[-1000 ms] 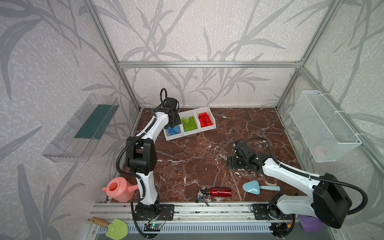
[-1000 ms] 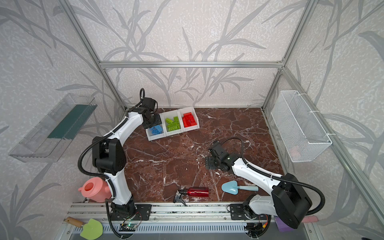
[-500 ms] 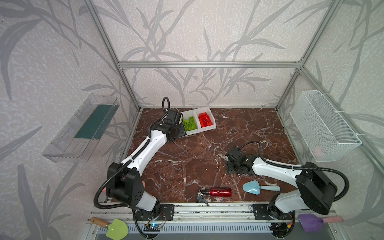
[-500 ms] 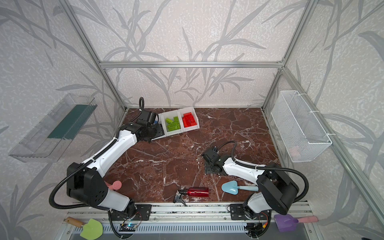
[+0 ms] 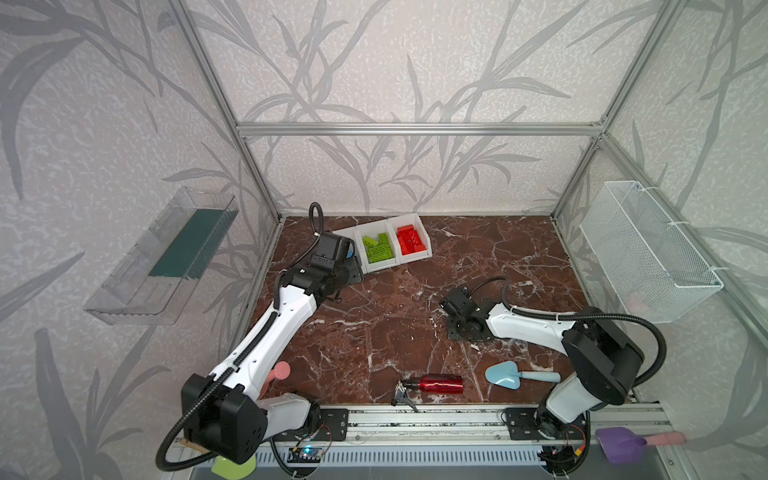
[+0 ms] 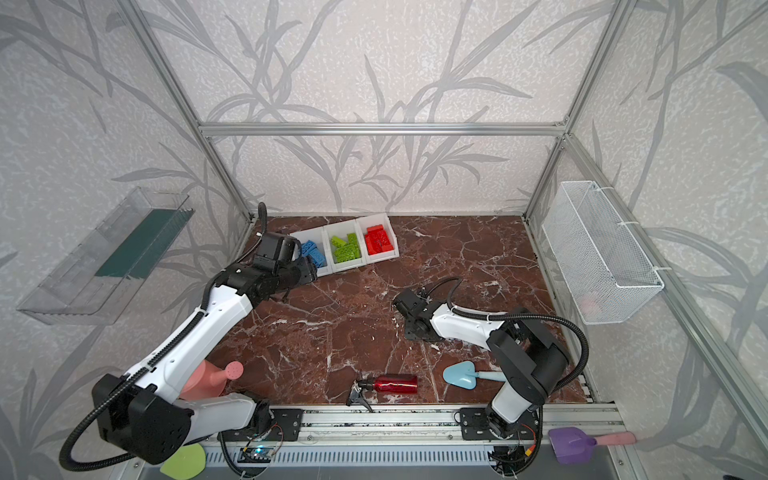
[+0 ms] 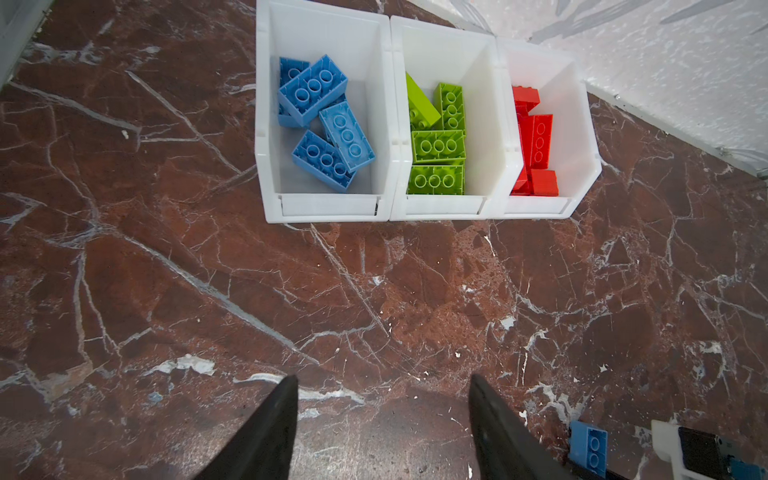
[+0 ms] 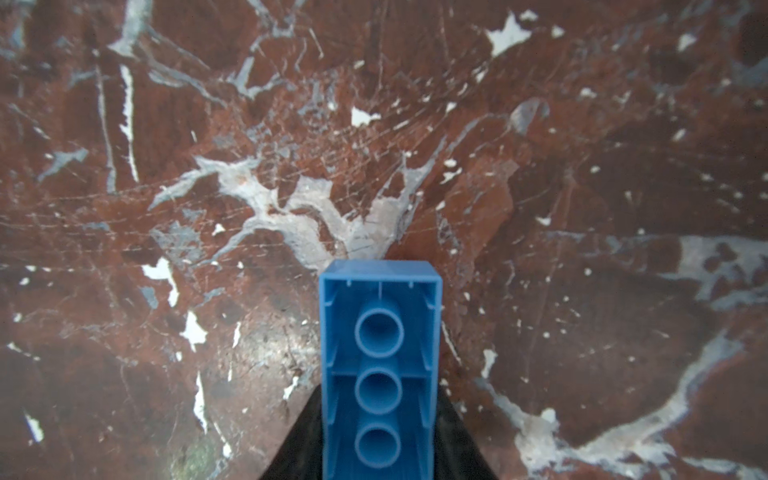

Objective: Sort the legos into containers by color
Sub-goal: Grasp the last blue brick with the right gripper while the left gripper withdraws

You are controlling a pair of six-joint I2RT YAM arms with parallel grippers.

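1. Nearest the rail, a red bottle (image 5: 440,383) and a pale blue trowel (image 5: 505,374) lie on the surface (image 5: 374,332). Neither belongs to the sort.
2. Mid-surface, the right claw (image 8: 378,390) is closed on a blue brick (image 8: 379,332). It grips the long sides, and the hollow underside faces the wrist camera. I cannot tell whether the brick is clear of the surface, and in both top views the claw hides it.
3. Farther back, the left claw (image 7: 382,382) hangs open and empty over bare surface, just in front of the containers (image 7: 395,208).
4. By the back wall, the three joined containers hold sorted legos: blue (image 7: 320,87) in the bin at the left arm's end, green (image 7: 438,145) in the middle and red (image 7: 538,141) at the other end.
5. The step in hand looks like the pick of a last loose blue brick. The next move probably calls for a straight lift, then a carry across to the blue bin and a release inside its walls. The left arm is close by that bin and may crowd the approach.
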